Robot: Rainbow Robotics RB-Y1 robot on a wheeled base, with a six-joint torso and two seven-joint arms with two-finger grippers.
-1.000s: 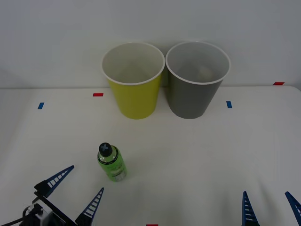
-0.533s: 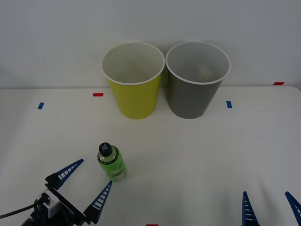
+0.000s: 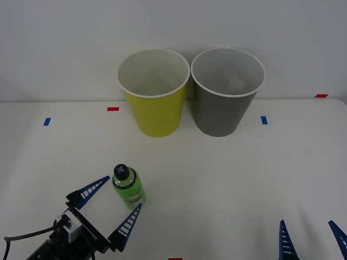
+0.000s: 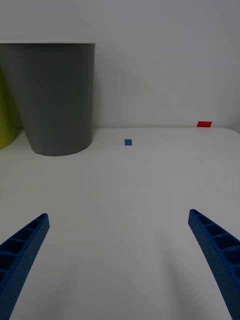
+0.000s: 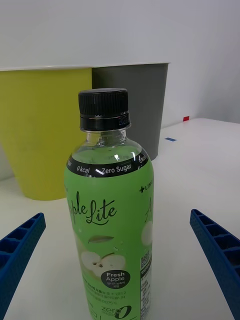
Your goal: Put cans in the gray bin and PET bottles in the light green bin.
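- Left gripper (image 3: pixel 111 207) spread wide, holding nothing, a finger on each side of the upright bottle (image 3: pixel 128 187), lined up to close on it
- Right gripper (image 3: pixel 312 238) open, empty, parked near the table's near edge
- Green bin (image 3: pixel 154 92) and gray bin (image 3: pixel 227 91) wait side by side at the back

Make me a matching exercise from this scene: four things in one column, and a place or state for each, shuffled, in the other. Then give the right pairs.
Things
1. green bottle
2. lime bin
3. gray bin
4. right gripper

Places or states
A. open at the table's near right edge, nothing between its fingers
B. upright between the open fingers of the left gripper, not yet clamped
C. at the back of the table, the bin on the robot's right
D. at the back of the table, the bin on the robot's left

Pairs: 1-B, 2-D, 3-C, 4-A
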